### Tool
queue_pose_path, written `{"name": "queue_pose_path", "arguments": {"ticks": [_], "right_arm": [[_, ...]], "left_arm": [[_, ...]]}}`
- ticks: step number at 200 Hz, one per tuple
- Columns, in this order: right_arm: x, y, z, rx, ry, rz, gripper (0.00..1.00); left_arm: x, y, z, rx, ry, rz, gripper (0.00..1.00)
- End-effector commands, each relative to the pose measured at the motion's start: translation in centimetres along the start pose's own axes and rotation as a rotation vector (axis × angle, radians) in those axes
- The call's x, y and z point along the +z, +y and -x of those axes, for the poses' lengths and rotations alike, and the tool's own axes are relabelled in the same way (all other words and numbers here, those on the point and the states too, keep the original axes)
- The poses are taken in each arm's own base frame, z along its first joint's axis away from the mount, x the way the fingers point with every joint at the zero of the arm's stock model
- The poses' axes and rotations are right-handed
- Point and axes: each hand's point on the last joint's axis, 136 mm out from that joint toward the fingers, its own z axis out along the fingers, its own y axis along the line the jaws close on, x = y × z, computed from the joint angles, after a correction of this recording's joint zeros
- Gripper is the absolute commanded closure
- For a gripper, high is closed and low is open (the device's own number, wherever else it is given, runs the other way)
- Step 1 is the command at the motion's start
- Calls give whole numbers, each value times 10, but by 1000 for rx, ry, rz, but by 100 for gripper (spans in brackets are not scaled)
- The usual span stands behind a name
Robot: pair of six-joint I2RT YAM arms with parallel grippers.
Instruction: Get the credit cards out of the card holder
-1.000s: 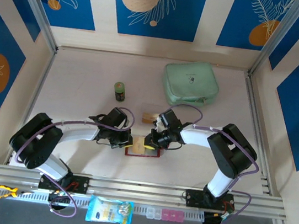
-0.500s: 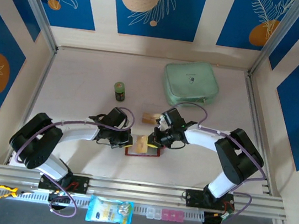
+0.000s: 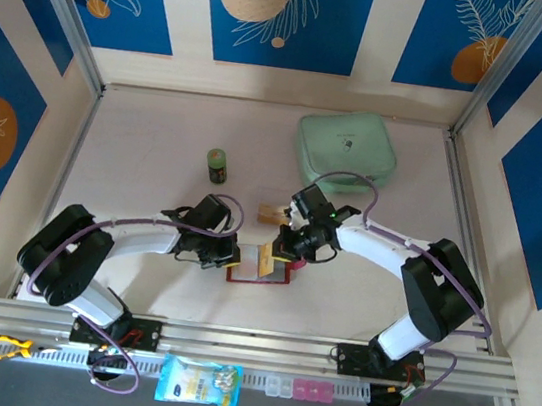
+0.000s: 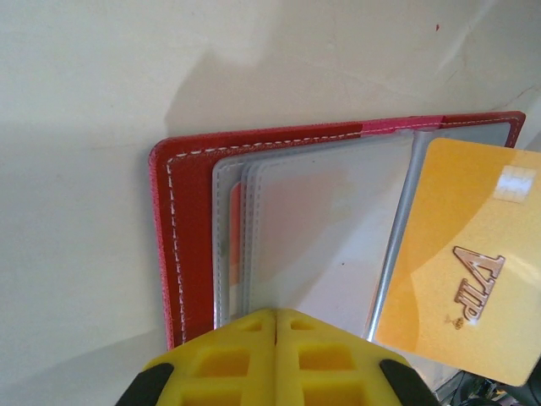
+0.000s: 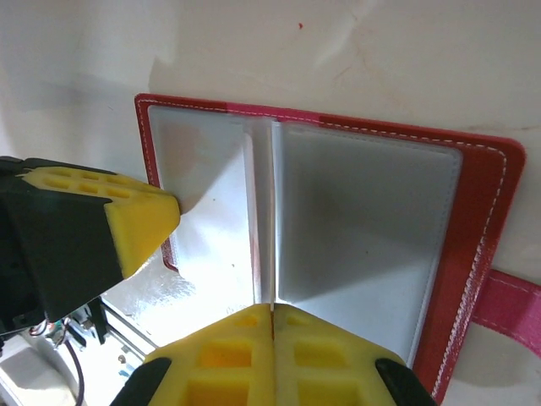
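Top external. CLERK: Task items and places?

ARM: Item 1, holder [image 3: 259,274]: red, lying open and flat by the near edge of the tabletop [image 3: 158,147], about mid-width, clear sleeves [image 4: 321,228] facing up. Item 2, yellow card [image 3: 266,257]: over the holder, tilted, marked VIP in the left wrist view. It looks out of its sleeve, though I cannot tell if its lower edge is quite clear. Item 3, tan card [image 3: 271,213]: loose on the tabletop just beyond the holder. Other: pouch [image 3: 346,153], toward the far right corner.

CLERK: Grippers?

ARM: My left gripper [image 4: 276,326]: fingers together, nothing visibly between them, bearing on the holder's left side. My right gripper [image 5: 270,330]: pinched tight on the yellow card.

CLERK: Step, and next move?

ARM: Step, as I judge it: drawing the yellow card off. Next: release it, then close my right gripper again. My left must pin the holder so it does not drag. Then check the remaining sleeves. A reddish tint shows under the left ones; I cannot tell whether it is a card.
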Motion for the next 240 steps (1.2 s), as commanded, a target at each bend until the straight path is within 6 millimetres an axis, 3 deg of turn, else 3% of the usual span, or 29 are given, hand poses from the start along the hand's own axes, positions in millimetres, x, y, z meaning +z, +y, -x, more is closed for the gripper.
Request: {"name": "queue_pose_path", "arguments": {"ticks": [1, 93, 129, 162, 240], "right_arm": [[-1, -3, -6, -25, 28, -90, 99], [17, 11, -7, -48, 57, -187, 89], [19, 16, -7, -40, 52, -154, 89], [20, 23, -9, -40, 57, -112, 97], [-11, 0, -4, -76, 27, -265, 98]], "left_arm": [[-2, 5, -4, 13, 8, 34, 100], [-2, 7, -5, 14, 8, 33, 100], [-1, 8, -6, 14, 10, 33, 100], [0, 8, -7, 12, 13, 32, 100], [0, 10, -7, 13, 12, 35, 100]]}}
